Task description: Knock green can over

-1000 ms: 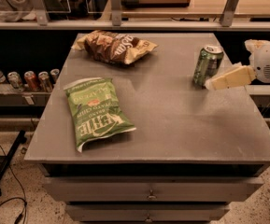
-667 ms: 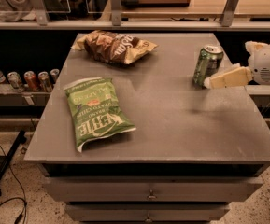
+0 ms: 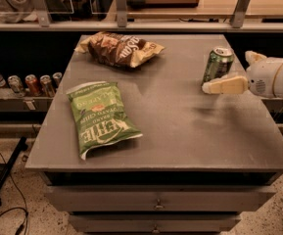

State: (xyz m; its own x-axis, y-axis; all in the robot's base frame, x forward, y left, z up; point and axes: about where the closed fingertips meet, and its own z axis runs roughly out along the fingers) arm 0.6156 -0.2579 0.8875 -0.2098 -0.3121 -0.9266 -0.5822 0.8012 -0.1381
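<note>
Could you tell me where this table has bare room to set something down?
Widest: the front right of the grey table, between the flat green chip bag and the right edge, before the white gripper. Smaller: between the crumpled brown chip bag and the small shiny green can. Crowded: the right rear, where the gripper sits beside the can.

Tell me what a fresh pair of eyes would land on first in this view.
First, the pale gripper reaching in from the right edge, close beside the upright green can near the far right corner of the table; whether they touch is unclear. Next, the flat green chip bag lying front left, and the crumpled brown chip bag at the far side.
</note>
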